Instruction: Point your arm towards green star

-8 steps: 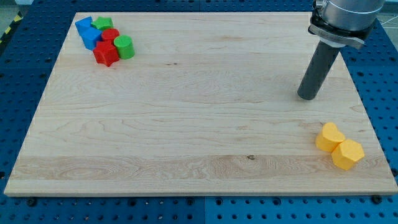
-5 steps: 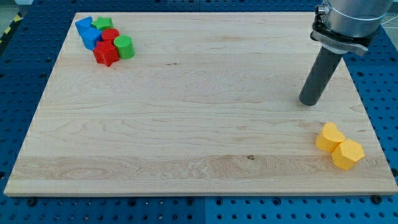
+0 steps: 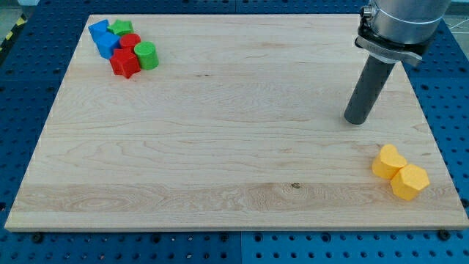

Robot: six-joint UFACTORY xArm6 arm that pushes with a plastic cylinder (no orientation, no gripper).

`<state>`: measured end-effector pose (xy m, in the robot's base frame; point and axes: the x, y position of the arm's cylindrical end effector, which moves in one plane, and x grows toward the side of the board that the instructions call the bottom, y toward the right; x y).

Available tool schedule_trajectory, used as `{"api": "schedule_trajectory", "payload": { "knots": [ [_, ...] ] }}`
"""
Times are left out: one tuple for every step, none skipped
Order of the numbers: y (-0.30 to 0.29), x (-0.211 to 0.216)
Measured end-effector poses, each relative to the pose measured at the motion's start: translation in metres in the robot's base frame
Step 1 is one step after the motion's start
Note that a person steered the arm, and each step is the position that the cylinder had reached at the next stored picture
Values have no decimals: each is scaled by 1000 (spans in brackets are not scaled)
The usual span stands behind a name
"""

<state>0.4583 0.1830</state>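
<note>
Well, in the camera view my tip (image 3: 355, 119) rests on the wooden board (image 3: 220, 132) near its right edge, well apart from the green star (image 3: 121, 28), which sits in the top-left corner cluster beside two blue blocks (image 3: 103, 38), two red blocks (image 3: 125, 61) and a green cylinder (image 3: 146, 56). Two touching yellow blocks (image 3: 399, 173) lie near the bottom-right corner. The rod carries no fingers

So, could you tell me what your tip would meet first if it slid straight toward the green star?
Probably nothing until the cluster: my tip has bare board ahead, then likely the green cylinder or red blocks fronting the green star.
</note>
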Motion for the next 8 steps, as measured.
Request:
{"api": "schedule_trajectory", "payload": {
  "knots": [
    [-2,0],
    [-3,0],
    [-10,-11],
    [-71,-48],
    [-136,-85],
    [-187,-110],
    [-243,-161],
    [-281,-235]
  ]
}}
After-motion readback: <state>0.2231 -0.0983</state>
